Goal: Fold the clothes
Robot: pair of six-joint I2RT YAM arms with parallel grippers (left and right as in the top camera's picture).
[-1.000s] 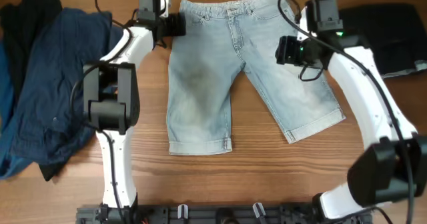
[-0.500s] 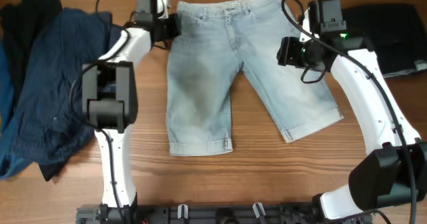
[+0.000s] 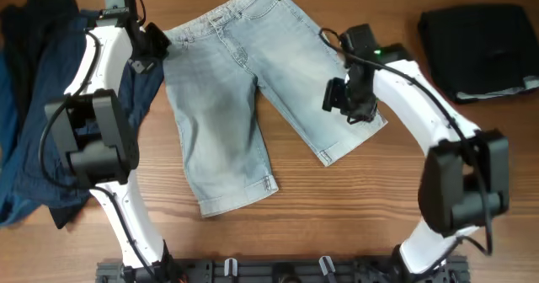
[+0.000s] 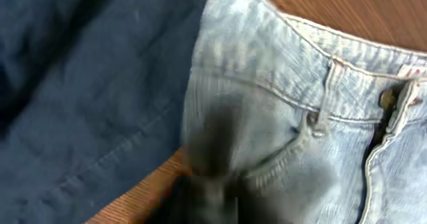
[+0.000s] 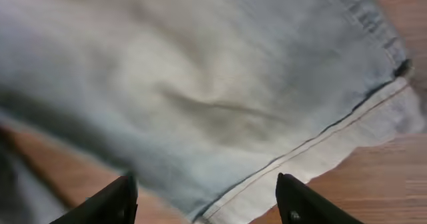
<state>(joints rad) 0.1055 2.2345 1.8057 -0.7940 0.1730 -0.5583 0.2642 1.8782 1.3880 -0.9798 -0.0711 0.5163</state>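
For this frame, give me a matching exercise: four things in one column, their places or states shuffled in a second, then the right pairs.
Things
1. denim shorts
2. navy garment
3. black garment
4. right gripper

Places or states
A. a neat dark rectangle at the upper right of the overhead view
B. heaped loosely at the left edge of the table
C. spread flat and askew in the middle
D. open, fingers wide apart over a stitched leg hem

Pairs: 1-C, 2-B, 3-A, 4-D
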